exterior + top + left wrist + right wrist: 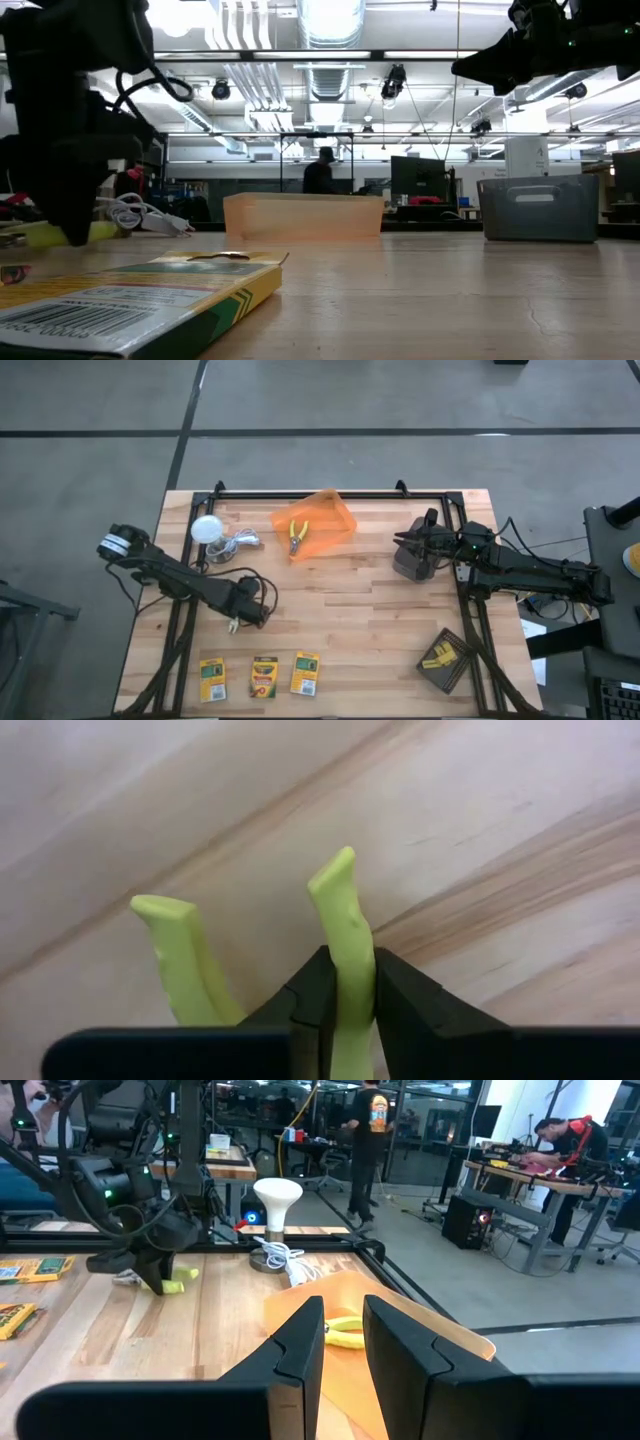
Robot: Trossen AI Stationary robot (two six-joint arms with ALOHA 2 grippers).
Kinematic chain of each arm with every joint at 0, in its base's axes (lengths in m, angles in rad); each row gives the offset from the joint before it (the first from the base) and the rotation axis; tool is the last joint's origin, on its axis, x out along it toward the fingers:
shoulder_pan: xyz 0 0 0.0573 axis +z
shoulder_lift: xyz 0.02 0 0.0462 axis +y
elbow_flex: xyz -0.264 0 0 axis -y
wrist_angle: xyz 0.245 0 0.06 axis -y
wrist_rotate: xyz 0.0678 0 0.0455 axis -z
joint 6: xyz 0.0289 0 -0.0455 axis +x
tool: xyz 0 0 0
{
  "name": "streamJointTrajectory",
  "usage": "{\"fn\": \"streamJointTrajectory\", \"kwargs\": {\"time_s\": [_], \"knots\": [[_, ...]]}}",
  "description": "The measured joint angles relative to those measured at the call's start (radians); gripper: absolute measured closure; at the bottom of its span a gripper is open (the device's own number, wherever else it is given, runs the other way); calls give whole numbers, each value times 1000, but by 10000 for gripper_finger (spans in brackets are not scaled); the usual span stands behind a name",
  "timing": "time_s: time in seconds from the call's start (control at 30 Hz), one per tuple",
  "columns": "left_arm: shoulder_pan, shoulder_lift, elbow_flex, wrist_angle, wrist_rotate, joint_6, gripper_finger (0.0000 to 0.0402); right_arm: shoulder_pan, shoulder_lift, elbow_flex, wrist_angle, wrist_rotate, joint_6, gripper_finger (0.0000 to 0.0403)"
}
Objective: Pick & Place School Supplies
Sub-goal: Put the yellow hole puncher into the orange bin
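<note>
Three crayon boxes (263, 676) line the table's (350, 610) front edge; a plier tool (297, 535) lies in the bin (335, 515).

Gripper: the left gripper (348, 1005) is seen with dark fingers (305, 1000) clamped on one handle.
Held: a yellow-green, plastic-handled plier-like tool (345, 935); its second handle stands free beside.
Surface: light wooden table (480, 840).
</note>
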Motion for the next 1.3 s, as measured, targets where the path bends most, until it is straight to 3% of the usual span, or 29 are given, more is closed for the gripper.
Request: {"fn": "streamJointTrajectory", "kwargs": {"time_s": [0.27,0.6,0.93,1.3], "knots": [[-1,0,104,-99,-127,19,346,0,0,0,0,0,0,335],[24,0,285,-120,-380,155,346,0,0,0,0,0,0,335],[192,0,378,-11,-428,371,346,0,0,0,0,0,0,335],[410,0,378,351,-398,677,346,0,0,0,0,0,0,335]]}}
